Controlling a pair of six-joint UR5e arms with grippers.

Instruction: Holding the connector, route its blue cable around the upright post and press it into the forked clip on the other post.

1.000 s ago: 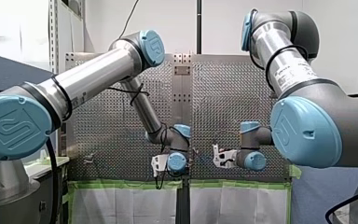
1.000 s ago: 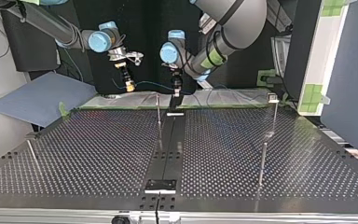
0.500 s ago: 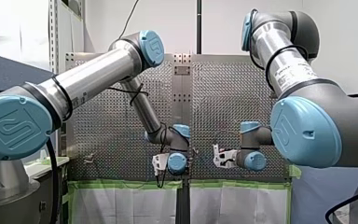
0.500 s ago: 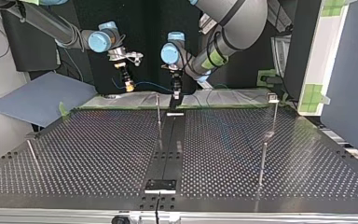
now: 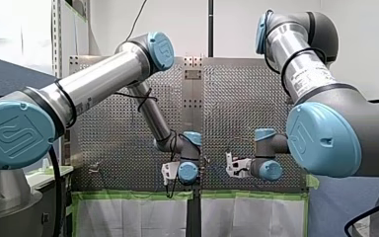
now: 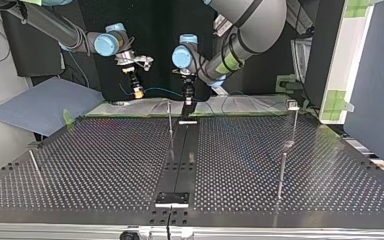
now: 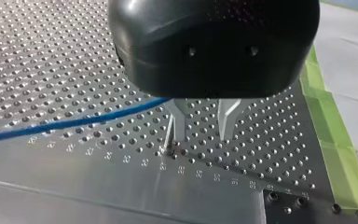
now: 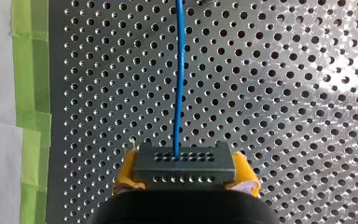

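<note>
My right arm's fingers (image 8: pixel 127 169) clamp the connector (image 8: pixel 184 163), its blue cable (image 8: pixel 179 84) running toward the upright post (image 7: pixel 168 136). My left arm's fingers (image 7: pixel 179 122) stand parted and empty just beside that post. Rounding it and pressing the cable into the forked clip (image 6: pixel 293 105), well apart from the post, both appear undone.

White wall (image 5: pixel 355 29) far off; perforated table (image 6: pixel 105 160) w/ green tape (image 5: pixel 128 194) (along one edge); grey-blue panel (image 6: pixel 40 105) at top view's left.
</note>
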